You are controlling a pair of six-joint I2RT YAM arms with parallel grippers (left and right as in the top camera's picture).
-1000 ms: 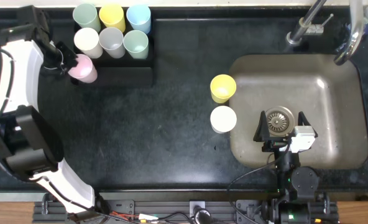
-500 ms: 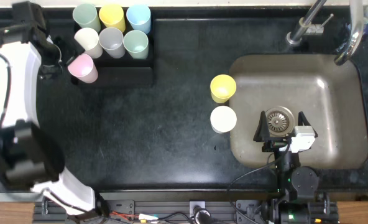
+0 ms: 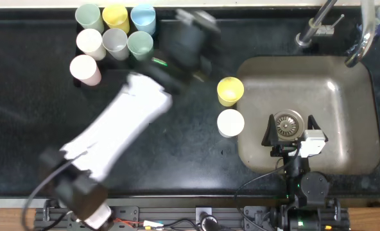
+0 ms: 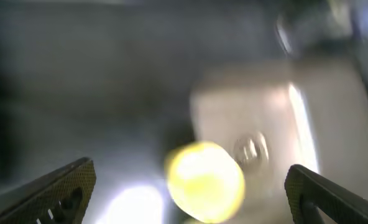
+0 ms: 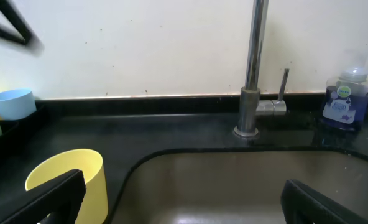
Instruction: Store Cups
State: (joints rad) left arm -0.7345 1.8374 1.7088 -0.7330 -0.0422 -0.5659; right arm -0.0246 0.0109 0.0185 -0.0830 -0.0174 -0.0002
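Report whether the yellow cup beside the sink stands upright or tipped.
Upright: the yellow cup stands rim-up on the counter; from above its mouth shows round.

Counter [image 3: 196, 170]: black, faint pale speckle. Sink [image 3: 350, 90]: dull steel-grey. Beside it: yellow cup [image 3: 230, 90], white cup [image 3: 230, 122]. Pink cup [image 3: 85, 69], very pale. Grouped: sage cup [image 3: 88, 15], second yellow cup [image 3: 115, 17], blue cup [image 3: 143, 17], cream cup [image 3: 90, 42], grey cup [image 3: 115, 41], mint cup [image 3: 140, 44]. Soap bottle [image 5: 344, 98]: blue.

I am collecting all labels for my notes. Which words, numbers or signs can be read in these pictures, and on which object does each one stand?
Label on the blue soap bottle near the faucet: it carries print, but it is too small to read.
Nothing else here bears readable text.
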